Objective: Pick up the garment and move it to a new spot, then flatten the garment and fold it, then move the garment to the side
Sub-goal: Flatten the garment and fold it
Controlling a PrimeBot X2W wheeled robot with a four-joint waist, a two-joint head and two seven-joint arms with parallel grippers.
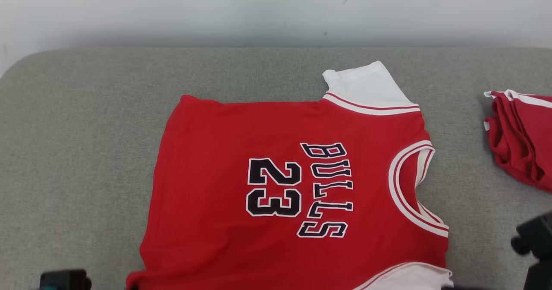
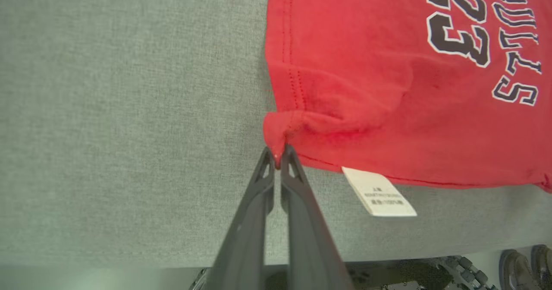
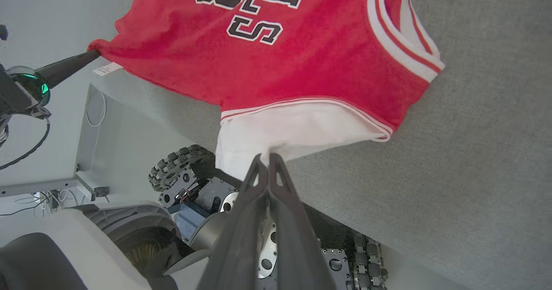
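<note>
Head view has the red jersey (image 1: pixel 276 186), printed BULLS and 23, spread print-up on the grey table (image 1: pixel 86 152), hem toward the robot's left, collar toward its right, its near edge at the table's near edge. In the left wrist view the left gripper (image 2: pixel 277 157) is clamped on the bunched near hem corner. In the right wrist view the right gripper (image 3: pixel 268 162) is pinched tight on the edge of the white near sleeve (image 3: pixel 293 130), which reaches past the table edge.

Likely trouble: both holds look like thin pinches at the very rim of the cloth, so a quick or uneven lift could let 1 corner slip and drop the jersey skewed or off the table. The sleeve is looser than the body, so pulling it may stretch it without carrying the torso along. A second red pile (image 1: pixel 517 139) sits well apart at the right, and a wide swing could drag into it.

Hard to tell: whether each pinch takes 1 layer or 2, how deep the cloth sits between the fingers, and the print on the care label (image 2: pixel 379 193). Head view crops the jersey's near edge and the pile's right side
</note>
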